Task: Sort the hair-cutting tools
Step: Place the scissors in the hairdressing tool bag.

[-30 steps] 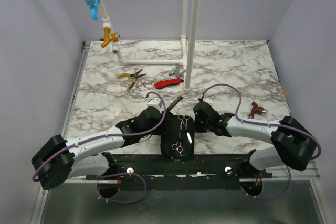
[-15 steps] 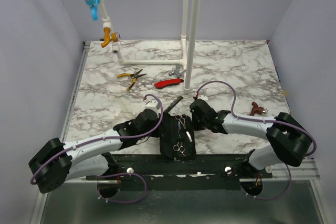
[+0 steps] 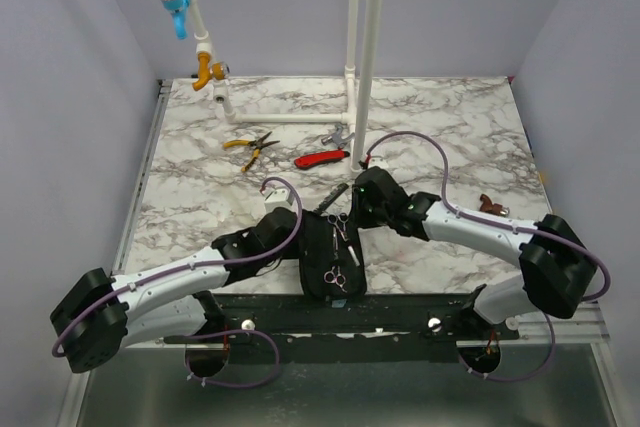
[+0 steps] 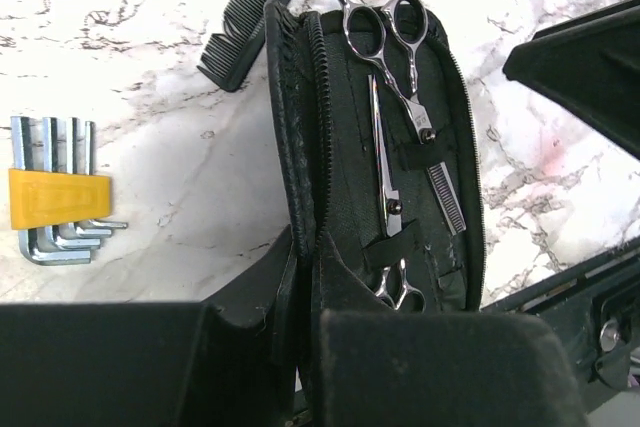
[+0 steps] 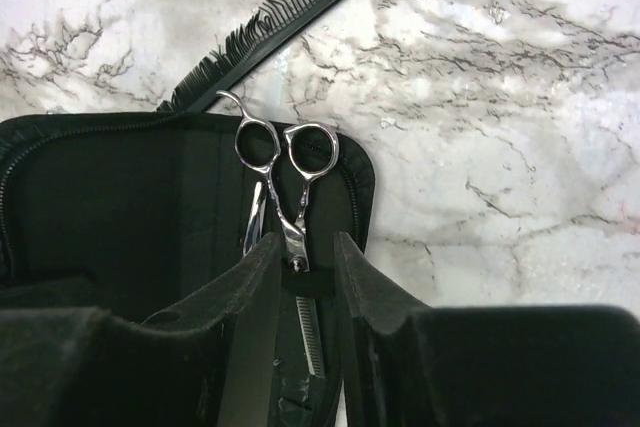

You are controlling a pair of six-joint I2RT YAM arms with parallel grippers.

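A black zip case [image 3: 322, 259] lies open near the table's front edge. Two silver scissors are tucked under its straps: thinning scissors [image 4: 415, 97] with handles at the far end, and a second pair [image 4: 385, 182] beside them, pointing the other way. My left gripper [image 4: 305, 282] is shut on the case's left edge. The jaws of my right gripper [image 5: 303, 257] stand apart on either side of the thinning scissors [image 5: 290, 162], without touching them. A long black comb [image 3: 333, 197] lies on the marble just beyond the case, also seen as the comb [image 5: 280, 12] in the right wrist view.
Yellow-handled pliers [image 3: 250, 147], a red-handled tool [image 3: 322, 158] and a grey metal fitting [image 3: 337, 134] lie farther back by the white pipes [image 3: 365, 57]. A brown piece [image 3: 488, 207] sits at the right. A yellow-holdered hex key set [image 4: 55, 202] lies left of the case.
The right gripper has opened and risen. The left gripper has shut on the case's edge. The right arm shifted slightly farther back.
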